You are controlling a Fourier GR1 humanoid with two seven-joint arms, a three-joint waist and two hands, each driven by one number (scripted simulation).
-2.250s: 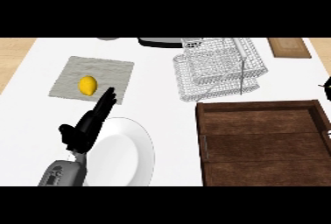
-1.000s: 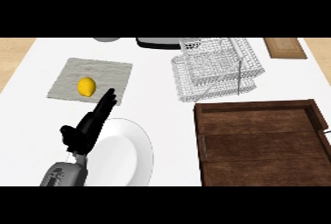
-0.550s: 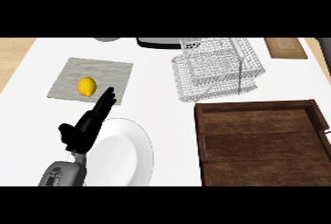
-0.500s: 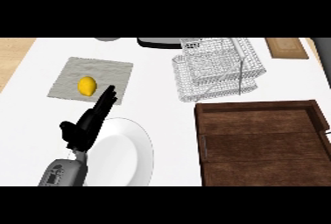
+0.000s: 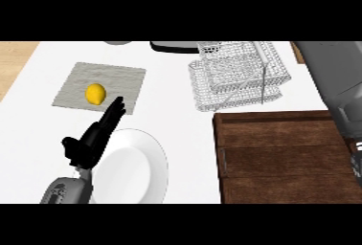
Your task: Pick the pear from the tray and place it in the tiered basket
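Yellow oval lemon (image 5: 96,93) sits on grey mat (image 5: 120,79).

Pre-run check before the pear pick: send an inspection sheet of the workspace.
Surface: white counter, no spills seen.
Job's things: pear not seen; yellow lemon lies on the flat grey mat, far left. The wire tiered basket stands far centre-right with nothing seen in it.
Clutter: white plate near left; dark wooden tray near right; a black-and-white object cut off at the far edge.
Hands: left hand is open, with straight fingers pointing at the lemon, tips over the grey mat's near edge and not touching the lemon. Right hand not seen; a grey shape along the right edge may be its forearm.
Cables: nothing seen.
Surroundings: wooden strip beyond the counter's left edge.
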